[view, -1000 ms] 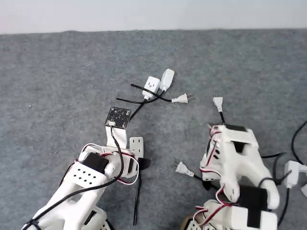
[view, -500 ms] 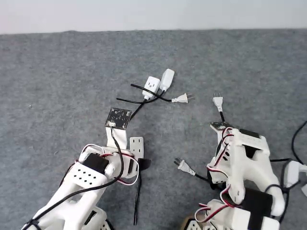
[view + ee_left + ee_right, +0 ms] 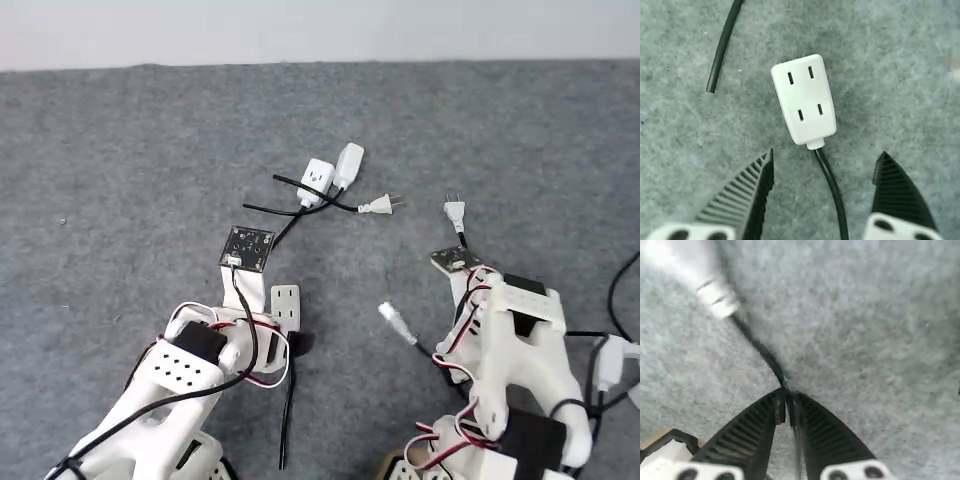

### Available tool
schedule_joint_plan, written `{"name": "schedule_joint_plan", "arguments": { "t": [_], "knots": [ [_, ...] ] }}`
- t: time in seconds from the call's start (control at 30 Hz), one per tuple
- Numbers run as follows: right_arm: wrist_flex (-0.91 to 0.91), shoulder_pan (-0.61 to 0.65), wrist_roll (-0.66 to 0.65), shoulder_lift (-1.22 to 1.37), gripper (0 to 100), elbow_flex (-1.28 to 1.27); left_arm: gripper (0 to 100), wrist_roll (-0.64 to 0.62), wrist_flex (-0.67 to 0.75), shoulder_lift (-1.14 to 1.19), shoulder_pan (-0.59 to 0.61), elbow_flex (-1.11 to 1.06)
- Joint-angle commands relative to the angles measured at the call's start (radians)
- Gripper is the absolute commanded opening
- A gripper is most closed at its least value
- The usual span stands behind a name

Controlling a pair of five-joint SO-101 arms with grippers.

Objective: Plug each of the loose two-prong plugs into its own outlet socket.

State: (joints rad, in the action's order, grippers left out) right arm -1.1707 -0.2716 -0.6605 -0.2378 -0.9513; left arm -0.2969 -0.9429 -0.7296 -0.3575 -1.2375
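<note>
My left gripper (image 3: 826, 159) hangs over the grey carpet (image 3: 120, 150). Its jaws are wide open and hold nothing. Just past them lies a white socket block (image 3: 804, 100) with two pairs of slots facing up. Its black wire (image 3: 832, 195) runs back between my open jaws and touches neither one. A loose wire end (image 3: 722, 47) lies near that block.

My right gripper (image 3: 788, 400) has its jaws pinched tight on a thin black cord (image 3: 757, 347). At the far end of that cord is a white plug (image 3: 392, 316). From above, this plug sits between my two arms. I cannot tell if it touches the carpet.

Two more plugs lie flat on the carpet. The second plug (image 3: 377, 207) is just beside a square socket (image 3: 318, 182) and a long socket (image 3: 349, 165), which lie side by side. Its two prongs point toward the third plug (image 3: 454, 212). The third plug lies just ahead of my right arm, with its prongs pointing away from me. One more white socket (image 3: 610, 362) sits close beside my right arm.
</note>
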Motion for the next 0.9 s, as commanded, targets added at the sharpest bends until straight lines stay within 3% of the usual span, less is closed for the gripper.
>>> {"name": "schedule_joint_plan", "arguments": {
  "t": [0.0,0.17,0.37,0.57,0.73,0.87],
  "knots": [
    [0.004,-0.004,-0.011,-0.059,0.9,0.074,31,0.008,0.023,-0.018,-0.008,0.008],
    [-0.008,-0.004,-0.008,-0.102,0.8,0.244,31,0.008,0.023,-0.018,-0.008,0.008],
    [-0.245,0.094,-0.006,-0.104,0.8,0.434,31,0.008,0.023,-0.018,-0.008,0.008],
    [-0.285,0.119,-0.089,-0.102,0.9,0.433,31,0.008,0.02,-0.025,-0.008,0.008],
    [-0.101,0.242,-0.061,-0.102,1.3,0.269,31,0.008,0.02,-0.025,-0.008,0.008],
    [0.108,0.348,-0.06,-0.102,13.6,0.149,31,0.008,0.02,-0.023,-0.006,0.008]
  ]
}}
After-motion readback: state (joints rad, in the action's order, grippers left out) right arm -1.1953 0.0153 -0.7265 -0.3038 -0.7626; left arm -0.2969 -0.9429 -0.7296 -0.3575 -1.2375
